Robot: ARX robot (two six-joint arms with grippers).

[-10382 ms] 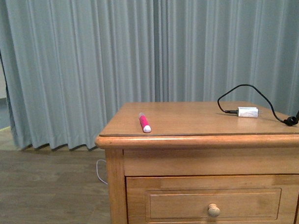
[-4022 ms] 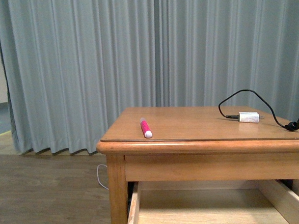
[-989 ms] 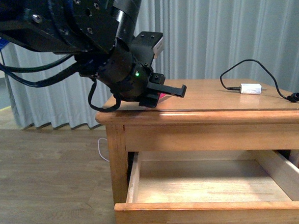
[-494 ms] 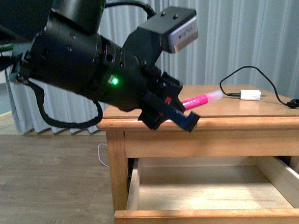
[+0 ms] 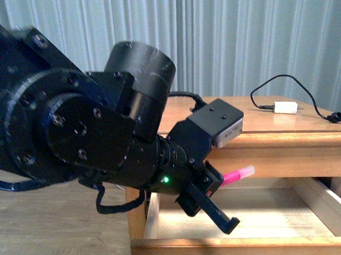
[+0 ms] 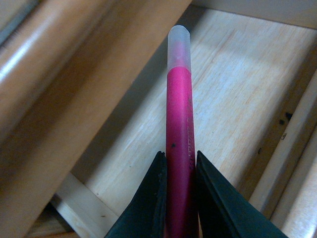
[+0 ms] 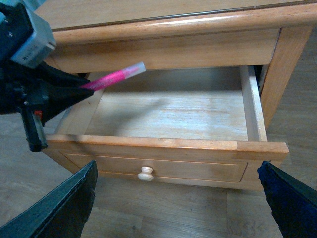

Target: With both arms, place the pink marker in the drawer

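Our left fingers (image 6: 148,198) are clamped on the pink marker (image 6: 178,124), one on each side of its barrel. The rest of its body and its pale cap stick out past the fingertips. From the front, the marker (image 5: 237,174) slants upward away from the fingers, with its cap just under the counter's (image 5: 260,121) front edge. The drawer (image 5: 247,248) is pulled open beneath the fingers. Its pale wooden floor lies below the marker, and the marker does not touch it.

In the right wrist view, our right fingers (image 7: 69,208) are spread wide apart and hold nothing. The drawer's front panel and its round knob (image 7: 145,173) lie between and just beyond them. The marker (image 7: 114,78) hangs over the side of the drawer (image 7: 163,145) nearer our left arm.

Well beyond the left fingers, on top of the counter, a small white charger (image 5: 286,108) lies with its black cable (image 5: 281,81) looping up above it.
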